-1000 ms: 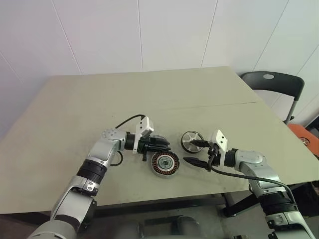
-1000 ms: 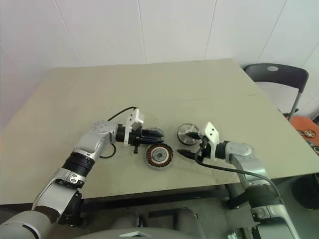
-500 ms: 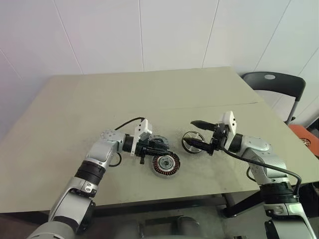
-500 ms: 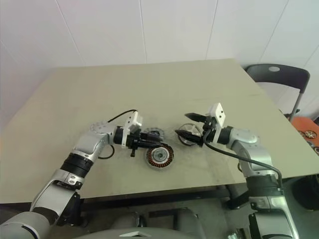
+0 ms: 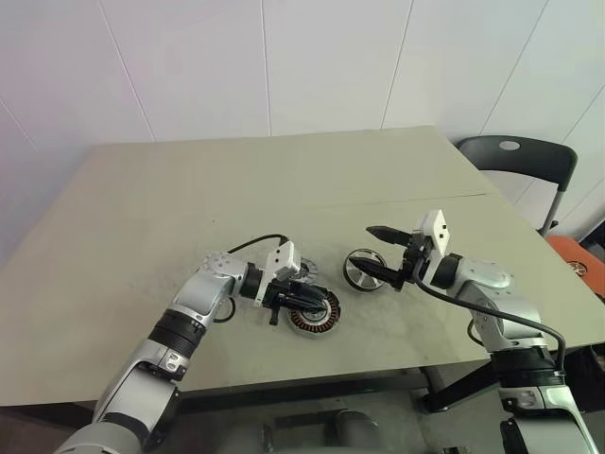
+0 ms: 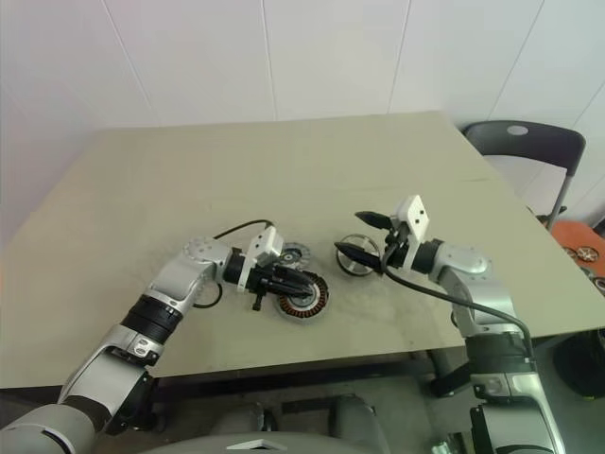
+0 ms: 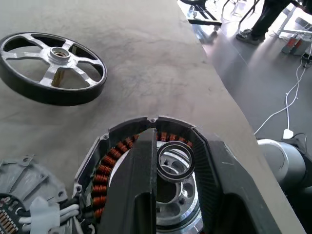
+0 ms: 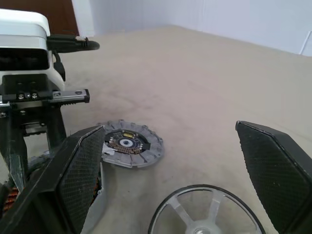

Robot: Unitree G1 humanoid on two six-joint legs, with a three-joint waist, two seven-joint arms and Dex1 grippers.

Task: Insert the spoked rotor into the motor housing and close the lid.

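Note:
The motor housing [image 5: 319, 314] lies near the table's front, copper windings [image 7: 105, 170] up. My left gripper [image 5: 304, 299] reaches over it from the left, shut on a small metal ring [image 7: 174, 161] held above the housing's silver centre. The spoked rotor [image 5: 360, 270] lies flat just to the right, also seen as a dark-rimmed wheel [image 7: 51, 66]. My right gripper [image 5: 369, 252] hovers open above the rotor [image 8: 209, 214], one finger over it and one beyond its far side. The lid [image 8: 127, 145] lies behind the housing, circuit-board face up.
A dark chair [image 5: 515, 156] stands off the table's right rear corner. The table's front edge [image 5: 312, 378] runs close in front of the housing. The beige tabletop [image 5: 236, 189] stretches back toward the white wall.
My left gripper has moved right and down, from beside the housing to over its centre. My right gripper has risen from table level beside the rotor to above it.

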